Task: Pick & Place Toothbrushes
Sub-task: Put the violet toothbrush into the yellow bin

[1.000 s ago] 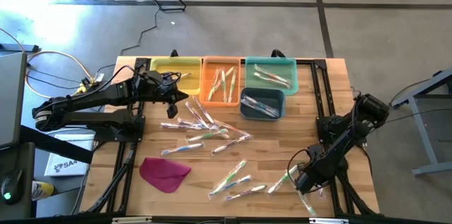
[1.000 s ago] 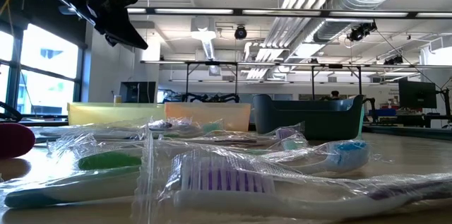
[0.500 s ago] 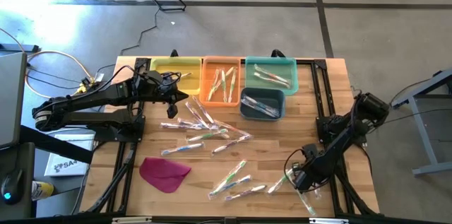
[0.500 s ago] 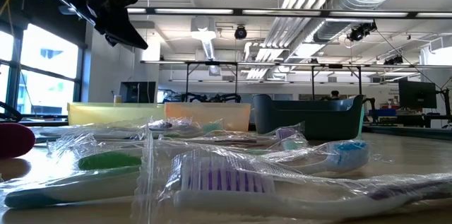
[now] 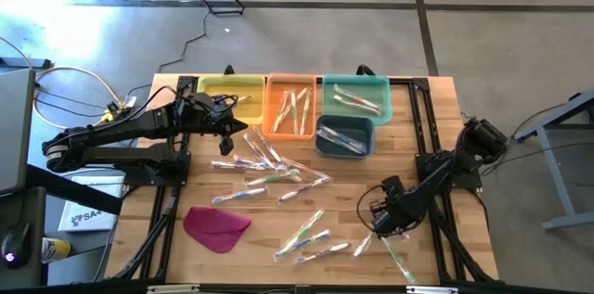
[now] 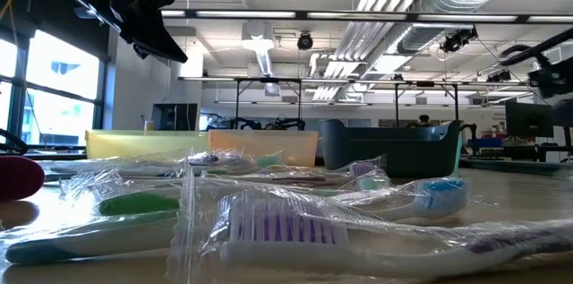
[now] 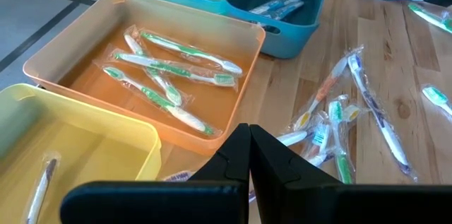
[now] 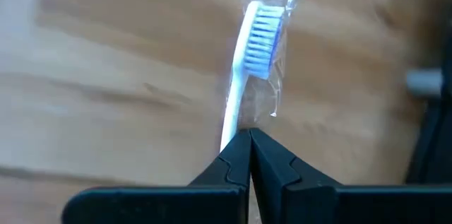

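The right claw (image 5: 379, 222) is sitting low over the table (image 5: 436, 108) at about 4 o'clock, pinched tight on a white-handled toothbrush (image 8: 247, 75) with blue-and-white bristles, still in its clear wrapper. In the right wrist view the jaws are meeting on the handle not far below the head, so only the head and neck are sticking out ahead of them.

That's a skinny grip on a slick wrapper, so my guess is it's going to want a straight, gentle lift with no wrist flicks, or the brush could swing or slide out. Colour-wise it looks like a match for the dark blue bin (image 5: 344, 136) at roughly 12 o'clock, though I'm only judging by what's already in there. The orange bin (image 5: 269, 108) is holding green-handled ones and the teal bin (image 5: 383, 99) has a few too, with the yellow bin (image 5: 206, 90) off at 11. Best to carry it high enough to clear the bin wall and let go low inside.

The left claw (image 7: 248, 157) is waiting fully closed and empty up near the yellow bin. Plenty of loose toothbrushes (image 5: 274, 175) are lying mid-table, plus a few more near 5 o'clock.
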{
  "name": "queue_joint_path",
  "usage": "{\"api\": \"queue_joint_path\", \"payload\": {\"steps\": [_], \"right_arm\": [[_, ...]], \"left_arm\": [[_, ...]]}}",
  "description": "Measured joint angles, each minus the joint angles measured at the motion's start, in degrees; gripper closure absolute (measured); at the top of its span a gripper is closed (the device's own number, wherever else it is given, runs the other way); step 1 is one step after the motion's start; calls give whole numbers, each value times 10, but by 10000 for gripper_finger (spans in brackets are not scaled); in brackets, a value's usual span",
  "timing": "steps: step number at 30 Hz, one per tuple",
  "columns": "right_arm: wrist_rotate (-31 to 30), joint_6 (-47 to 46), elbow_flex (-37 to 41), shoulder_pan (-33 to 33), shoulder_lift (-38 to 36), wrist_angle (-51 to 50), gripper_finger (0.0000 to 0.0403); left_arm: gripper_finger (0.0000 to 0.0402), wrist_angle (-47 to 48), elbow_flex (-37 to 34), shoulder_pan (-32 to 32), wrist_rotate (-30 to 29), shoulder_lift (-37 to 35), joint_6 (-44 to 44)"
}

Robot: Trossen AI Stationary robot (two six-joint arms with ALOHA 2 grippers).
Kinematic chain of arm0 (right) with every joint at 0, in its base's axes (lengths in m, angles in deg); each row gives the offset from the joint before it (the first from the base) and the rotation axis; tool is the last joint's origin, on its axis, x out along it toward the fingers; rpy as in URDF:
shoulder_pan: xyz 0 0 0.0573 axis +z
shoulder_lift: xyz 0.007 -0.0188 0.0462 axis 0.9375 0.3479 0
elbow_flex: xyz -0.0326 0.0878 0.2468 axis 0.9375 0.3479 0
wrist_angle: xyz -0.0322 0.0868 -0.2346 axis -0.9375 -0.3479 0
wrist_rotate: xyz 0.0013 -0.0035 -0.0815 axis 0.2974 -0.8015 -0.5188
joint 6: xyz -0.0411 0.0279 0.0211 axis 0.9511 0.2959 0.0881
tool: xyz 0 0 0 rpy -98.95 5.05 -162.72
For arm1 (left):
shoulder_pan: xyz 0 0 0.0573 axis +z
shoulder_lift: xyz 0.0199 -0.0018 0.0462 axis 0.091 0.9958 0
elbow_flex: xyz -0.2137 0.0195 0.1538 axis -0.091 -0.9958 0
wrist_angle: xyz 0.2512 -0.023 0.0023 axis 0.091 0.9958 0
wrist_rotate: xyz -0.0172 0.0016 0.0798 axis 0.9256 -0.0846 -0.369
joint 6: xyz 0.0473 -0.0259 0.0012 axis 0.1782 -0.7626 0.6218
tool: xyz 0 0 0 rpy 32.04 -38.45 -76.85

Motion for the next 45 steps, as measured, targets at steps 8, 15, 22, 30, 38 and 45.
{"api": "queue_joint_path", "payload": {"steps": [8, 15, 22, 30, 38, 45], "right_arm": [[-55, 148, 0, -65, 0, 35, 401], [-88, 289, -1, -89, -1, 126, 401], [-112, 374, -1, -89, -1, 164, 401], [-147, 372, -35, -90, -27, 69, 401], [-148, 361, -88, -93, -46, -20, 401], [-105, 357, -98, -93, -46, -14, 401]], "left_arm": [[401, 0, 0, 0, 0, 0, 0], [401, 0, 0, 0, 0, 0, 0], [401, 0, 0, 0, 0, 0, 0], [401, 0, 0, 0, 0, 0, 0], [401, 0, 0, 0, 0, 0, 0], [401, 0, 0, 0, 0, 0, 0]]}}
